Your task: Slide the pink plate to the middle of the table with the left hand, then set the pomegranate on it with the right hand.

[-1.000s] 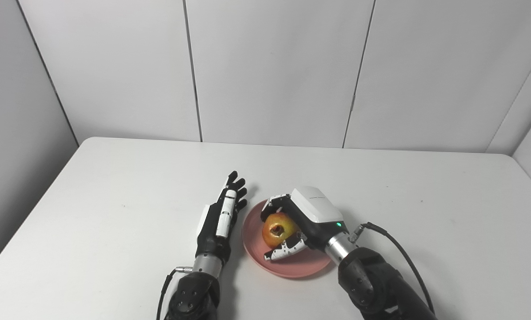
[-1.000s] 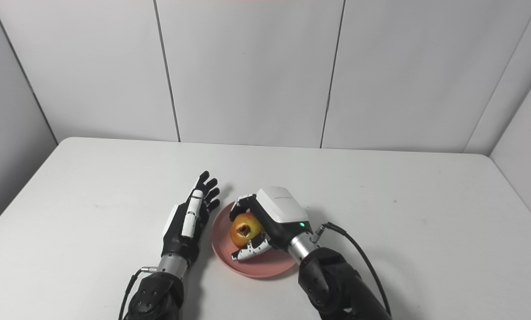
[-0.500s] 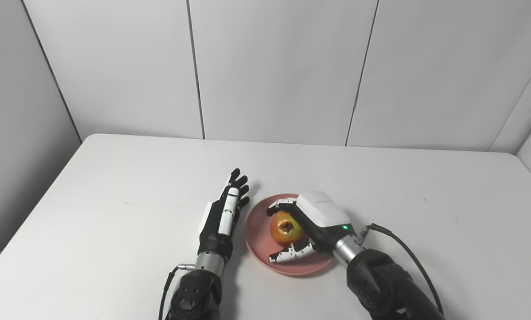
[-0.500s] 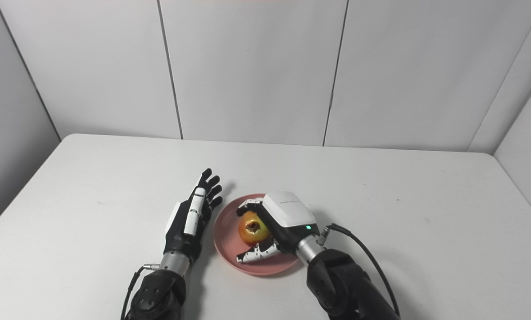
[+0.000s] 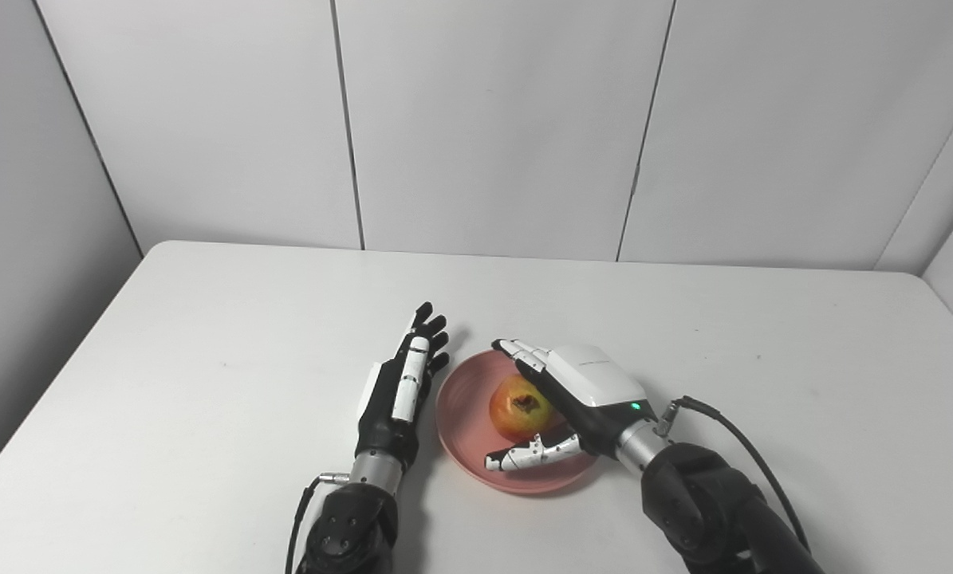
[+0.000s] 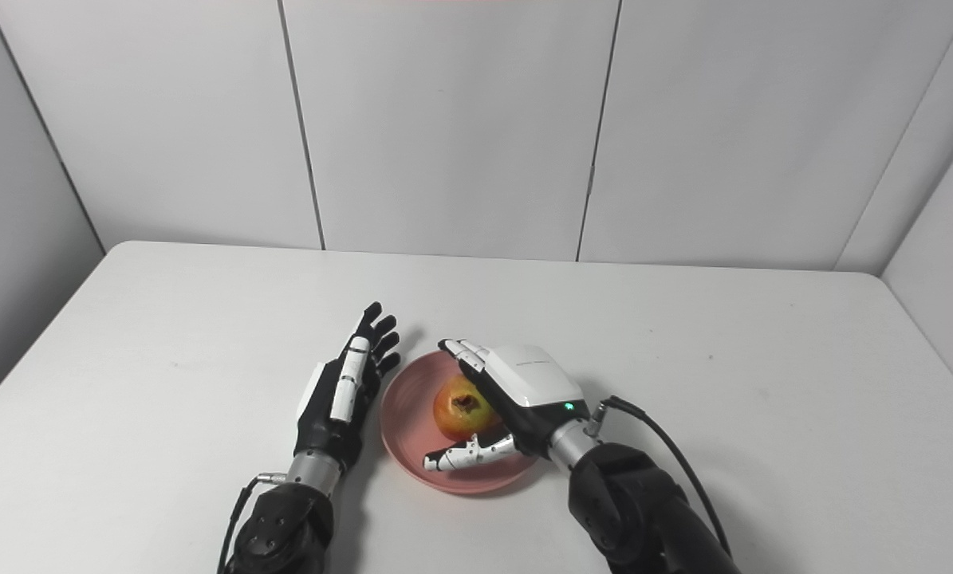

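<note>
While you are watching:
Pomegranate [image 5: 521, 407]: sitting on pink plate [image 5: 464, 434].
Right robot hand [image 5: 572, 399]: fingers spreading apart, at pomegranate's 3 o'clock.
Left robot hand [image 5: 400, 383]: held on edge, thumb side up, fingers apart, at plate's 9 o'clock.

The right hand [image 5: 580, 399] covers the 3 o'clock side of the pink plate [image 5: 460, 414] and of the pomegranate [image 5: 520, 408]; whether its palm touches the fruit cannot be told. Both forearms run off the 6 o'clock edge.

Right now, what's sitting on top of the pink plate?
The pomegranate rests on the pink plate, with the open right hand beside it, hiding the plate's right side.
</note>
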You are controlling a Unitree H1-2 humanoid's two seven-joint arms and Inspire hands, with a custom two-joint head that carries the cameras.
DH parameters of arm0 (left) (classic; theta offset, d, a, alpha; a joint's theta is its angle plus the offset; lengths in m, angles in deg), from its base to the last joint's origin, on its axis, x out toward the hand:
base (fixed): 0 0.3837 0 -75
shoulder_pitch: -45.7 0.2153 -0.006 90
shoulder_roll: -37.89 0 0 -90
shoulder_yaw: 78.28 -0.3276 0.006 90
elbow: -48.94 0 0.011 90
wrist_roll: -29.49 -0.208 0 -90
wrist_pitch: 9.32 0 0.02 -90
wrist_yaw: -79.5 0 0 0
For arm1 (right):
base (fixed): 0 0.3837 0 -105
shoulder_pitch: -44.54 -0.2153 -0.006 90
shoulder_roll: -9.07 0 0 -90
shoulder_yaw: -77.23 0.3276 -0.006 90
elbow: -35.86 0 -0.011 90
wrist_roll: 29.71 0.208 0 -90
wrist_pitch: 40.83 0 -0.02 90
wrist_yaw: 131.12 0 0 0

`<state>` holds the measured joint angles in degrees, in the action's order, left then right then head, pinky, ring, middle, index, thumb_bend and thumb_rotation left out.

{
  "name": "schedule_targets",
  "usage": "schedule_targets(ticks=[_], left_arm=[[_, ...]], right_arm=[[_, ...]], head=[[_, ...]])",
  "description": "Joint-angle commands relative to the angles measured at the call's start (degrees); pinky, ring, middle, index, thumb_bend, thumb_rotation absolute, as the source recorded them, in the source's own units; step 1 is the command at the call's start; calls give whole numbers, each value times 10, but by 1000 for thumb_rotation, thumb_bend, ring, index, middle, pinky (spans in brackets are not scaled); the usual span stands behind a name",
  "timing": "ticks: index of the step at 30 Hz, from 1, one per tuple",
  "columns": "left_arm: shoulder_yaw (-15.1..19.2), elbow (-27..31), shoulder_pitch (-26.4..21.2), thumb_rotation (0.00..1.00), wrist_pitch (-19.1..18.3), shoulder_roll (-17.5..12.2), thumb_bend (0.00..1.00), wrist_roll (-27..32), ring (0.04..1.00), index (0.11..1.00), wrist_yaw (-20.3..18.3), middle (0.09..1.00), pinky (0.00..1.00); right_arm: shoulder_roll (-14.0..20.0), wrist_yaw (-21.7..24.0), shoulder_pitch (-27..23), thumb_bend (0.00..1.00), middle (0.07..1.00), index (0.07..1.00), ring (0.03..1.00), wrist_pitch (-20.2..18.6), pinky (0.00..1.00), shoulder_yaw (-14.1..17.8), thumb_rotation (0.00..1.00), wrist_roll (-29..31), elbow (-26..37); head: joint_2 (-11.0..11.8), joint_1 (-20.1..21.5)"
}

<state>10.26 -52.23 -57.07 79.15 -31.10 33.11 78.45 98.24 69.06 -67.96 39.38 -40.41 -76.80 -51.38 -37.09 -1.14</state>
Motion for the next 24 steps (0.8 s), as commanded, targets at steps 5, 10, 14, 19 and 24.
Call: schedule_targets(ticks=[5, 10, 14, 19, 24], left_arm=[[5, -6, -7, 1000, -7, 1, 359, 9, 947, 949, -1, 950, 924], [7, -10, -8, 1000, -2, 0, 357, 10, 947, 950, -3, 950, 928], [8, -8, -8, 1000, -8, 0, 365, 13, 945, 948, -2, 949, 930], [5, -7, -6, 1000, -5, -4, 364, 9, 945, 949, -1, 950, 931], [1, -2, -2, 1000, -1, -9, 370, 5, 950, 957, -2, 954, 935]], right_arm=[[-7, -57, -1, 1000, 991, 1000, 961, 47, 906, 42, 743, 40, 49], [-12, -97, 2, 1000, 1000, 1000, 973, 73, 895, 81, 814, 80, 54], [-22, -138, 16, 988, 1000, 1000, 945, 74, 826, 127, 963, 112, 56], [-41, -155, 38, 822, 965, 977, 934, 62, 859, 182, 999, 185, 46], [-59, -145, 57, 787, 942, 950, 915, 36, 818, 221, 1000, 265, 28]], head=[[1, 5], [3, 8], [4, 9], [7, 10], [8, 15]])
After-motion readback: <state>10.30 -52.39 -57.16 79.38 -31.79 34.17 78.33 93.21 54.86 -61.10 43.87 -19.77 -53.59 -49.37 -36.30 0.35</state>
